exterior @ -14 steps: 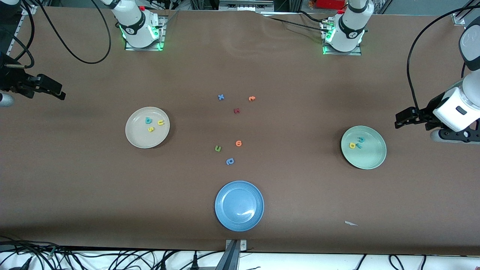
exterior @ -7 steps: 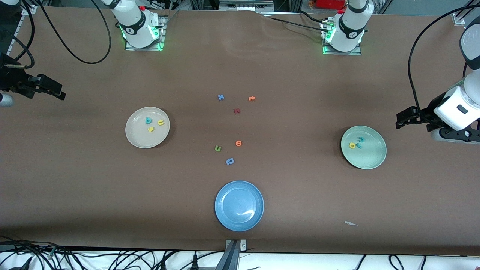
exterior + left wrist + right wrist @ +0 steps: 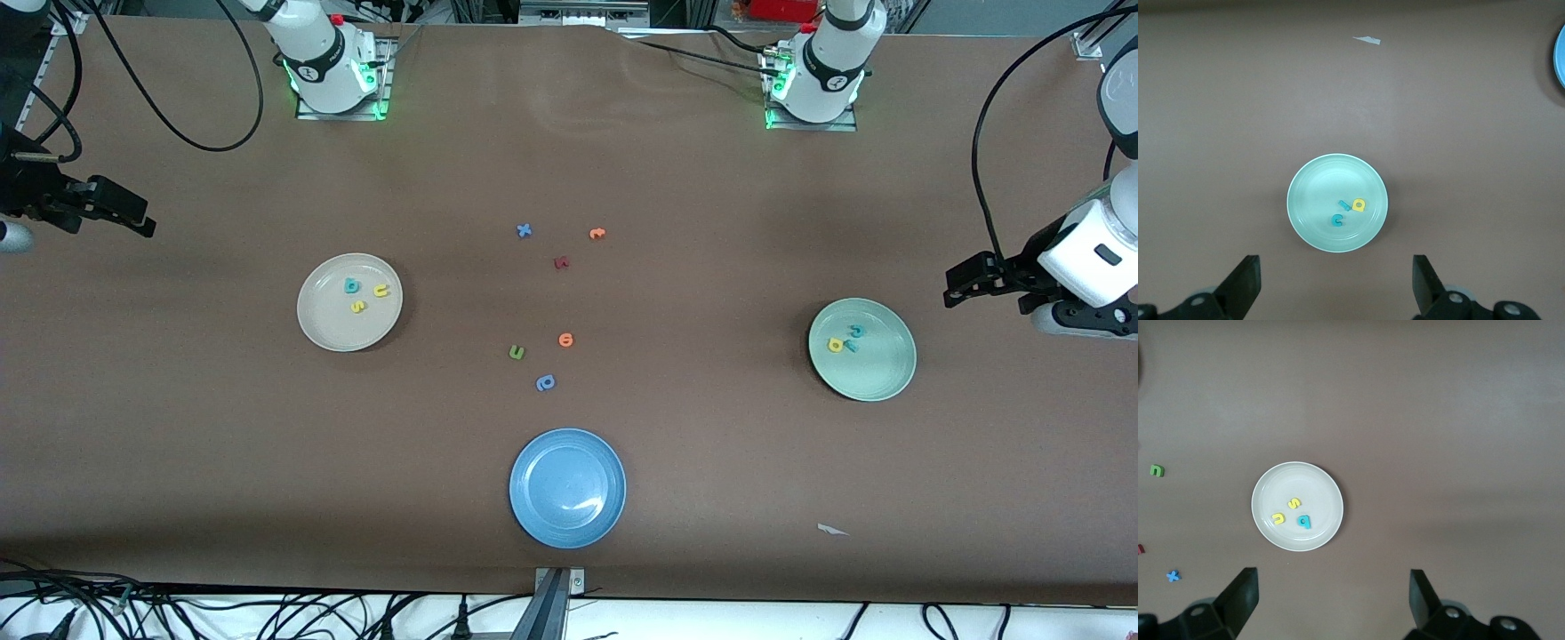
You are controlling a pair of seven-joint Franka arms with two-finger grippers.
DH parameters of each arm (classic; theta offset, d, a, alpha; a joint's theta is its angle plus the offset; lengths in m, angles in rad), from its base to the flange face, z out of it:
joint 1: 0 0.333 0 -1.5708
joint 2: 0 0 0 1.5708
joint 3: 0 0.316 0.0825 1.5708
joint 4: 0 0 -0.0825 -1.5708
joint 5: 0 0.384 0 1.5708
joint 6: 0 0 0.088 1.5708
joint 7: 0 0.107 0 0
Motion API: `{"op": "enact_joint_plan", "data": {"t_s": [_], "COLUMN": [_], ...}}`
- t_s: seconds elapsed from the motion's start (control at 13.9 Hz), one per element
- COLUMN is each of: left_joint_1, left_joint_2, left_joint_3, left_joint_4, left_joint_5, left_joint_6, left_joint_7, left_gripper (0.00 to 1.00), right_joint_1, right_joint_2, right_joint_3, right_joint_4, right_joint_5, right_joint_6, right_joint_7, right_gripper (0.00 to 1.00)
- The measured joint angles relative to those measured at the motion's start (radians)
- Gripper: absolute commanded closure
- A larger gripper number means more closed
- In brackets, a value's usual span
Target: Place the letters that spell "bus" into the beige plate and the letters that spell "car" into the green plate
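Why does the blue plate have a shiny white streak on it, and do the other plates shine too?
Front view: the blue plate catches a lamp's glare as a pale streak near its middle; the beige plate and green plate look matte there. Left wrist view: the green plate shows only soft, even light and a faint shadow at its rim.

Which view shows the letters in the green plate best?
Left wrist view: looks straight down on the green plate, teal c, yellow a, teal r separate. Front view: small, bunched. Right wrist view: absent.

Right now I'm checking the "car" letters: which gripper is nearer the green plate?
Left. The left gripper hangs open just off the green plate, at the left arm's end; the right gripper waits open past the beige plate.
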Motion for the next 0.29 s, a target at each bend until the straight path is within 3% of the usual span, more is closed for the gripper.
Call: {"op": "enact_joint_plan", "data": {"t_s": [0.29], "left_joint_1": [-0.002], "left_joint_2": [0.0], "left_joint_3": [0.0], "left_joint_4": [0.018], "left_joint_5": [0.0], "left_joint_6": [0.003], "left_joint_7": [0.0], "left_gripper": [0.0], "right_joint_1": [0.0], "right_joint_2": [0.0], "right_joint_3": [0.0], "right_joint_4": [0.0], "right_joint_5": [0.0], "right_joint_6": [0.0], "right_joint_7": [0.0], "right_gripper": [0.0]}}
